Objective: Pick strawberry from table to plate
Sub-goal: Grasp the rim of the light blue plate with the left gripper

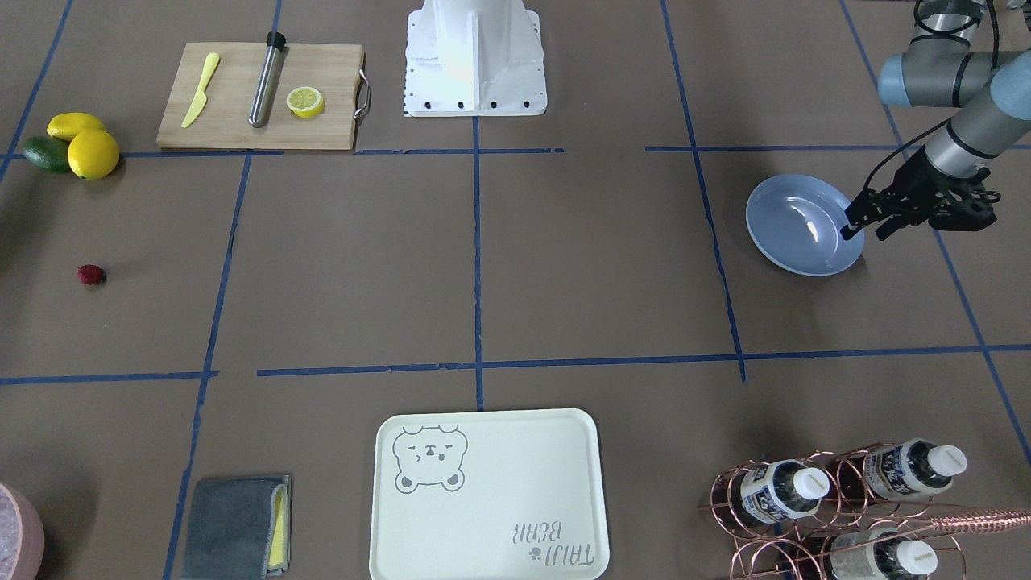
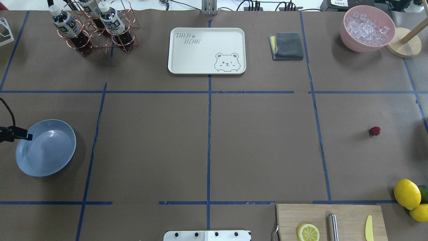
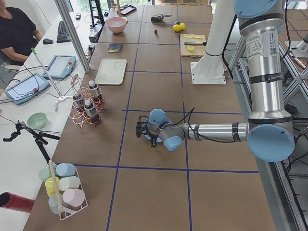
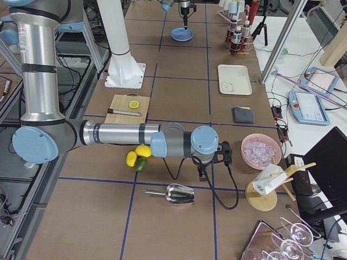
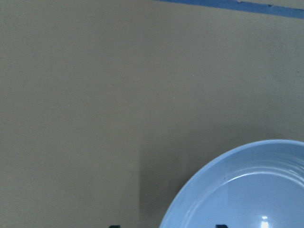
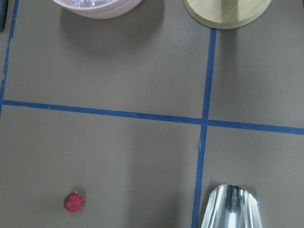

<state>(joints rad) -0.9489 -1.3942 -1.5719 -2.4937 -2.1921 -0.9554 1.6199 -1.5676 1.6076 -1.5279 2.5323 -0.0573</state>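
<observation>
The strawberry (image 1: 91, 275) (image 2: 375, 131), small and dark red, lies alone on the brown table (image 2: 260, 144) on the robot's right side. It also appears low in the right wrist view (image 6: 73, 202). The light-blue plate (image 1: 793, 242) (image 2: 45, 147) (image 5: 247, 190) sits far off on the robot's left side with nothing in it. My left gripper (image 1: 862, 229) (image 2: 20, 134) hovers over the plate's outer rim, open and holding nothing. My right gripper (image 4: 206, 170) shows only in the exterior right view, near the strawberry's area; it is open.
Lemons and a green fruit (image 2: 407, 193) lie near the cutting board (image 2: 347, 214), which carries a lemon half, a metal rod and a yellow knife. A metal scoop (image 6: 232, 209) lies right of the strawberry. A pink ice bowl (image 2: 367, 28), grey cloth (image 2: 287, 46), bear tray (image 2: 207, 50) and bottle rack (image 2: 93, 26) line the far edge.
</observation>
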